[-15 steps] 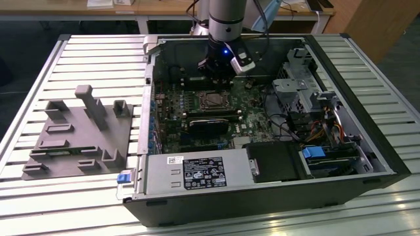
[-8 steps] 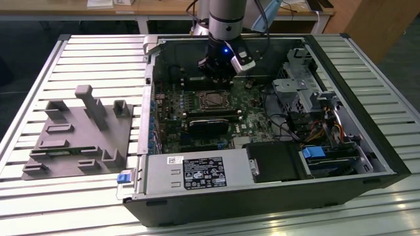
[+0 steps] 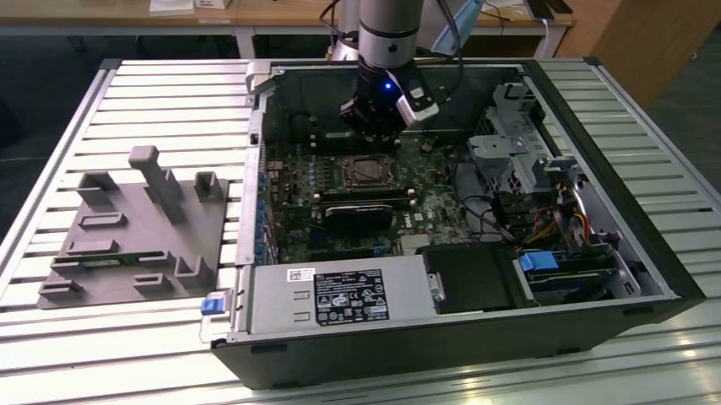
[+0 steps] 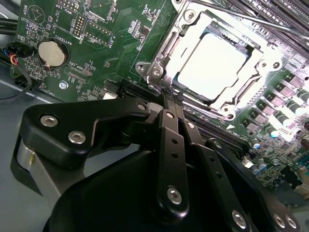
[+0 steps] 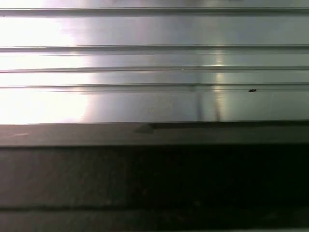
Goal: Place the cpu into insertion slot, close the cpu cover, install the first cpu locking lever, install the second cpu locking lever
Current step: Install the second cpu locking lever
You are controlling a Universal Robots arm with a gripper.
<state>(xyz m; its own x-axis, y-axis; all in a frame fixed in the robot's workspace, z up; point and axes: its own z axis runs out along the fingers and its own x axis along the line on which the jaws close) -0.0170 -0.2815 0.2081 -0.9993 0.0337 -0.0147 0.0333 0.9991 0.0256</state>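
Just beyond the shut, empty tips of the black gripper (image 4: 169,94): flat silver-grey square cpu (image 4: 212,65), seated under thin silver metal cpu cover (image 4: 166,53).

I see the cpu (image 4: 215,65) in the insertion slot (image 4: 159,72), cpu cover (image 4: 251,46) over it; gripper (image 4: 170,99) just beside. Fixture block (image 3: 135,232) sits at exterior view's left of case (image 3: 631,169).

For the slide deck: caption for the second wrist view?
Gripper beside the socket, chip seated under the closed metal cover.
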